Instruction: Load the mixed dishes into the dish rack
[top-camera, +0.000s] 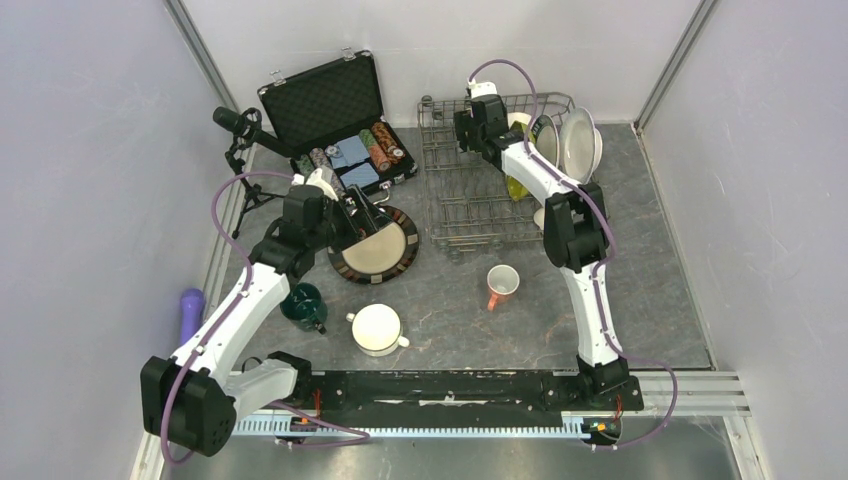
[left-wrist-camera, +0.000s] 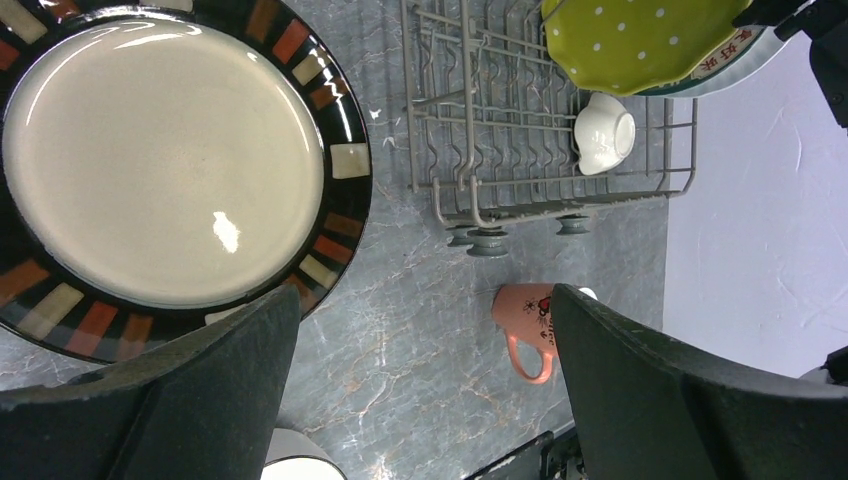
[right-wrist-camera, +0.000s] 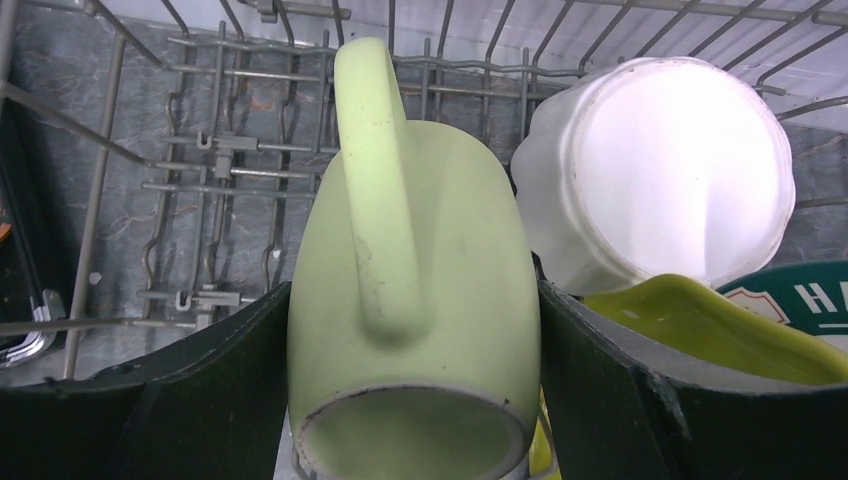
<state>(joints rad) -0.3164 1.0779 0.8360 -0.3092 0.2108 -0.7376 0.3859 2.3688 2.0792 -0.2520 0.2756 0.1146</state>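
The grey wire dish rack stands at the back middle and also shows in the left wrist view. My right gripper reaches into its far end. Its fingers press both sides of a light-green mug, handle up, mouth towards the camera, just above the rack wires. A white bowl and a lime-green dish sit right beside it. My left gripper is open and empty, hovering at the edge of the brown-rimmed plate, which lies flat on the table.
A salmon-pink mug stands upright in front of the rack. A dark-teal mug and a white two-handled bowl sit near the front left. An open black case with poker chips stands at the back left.
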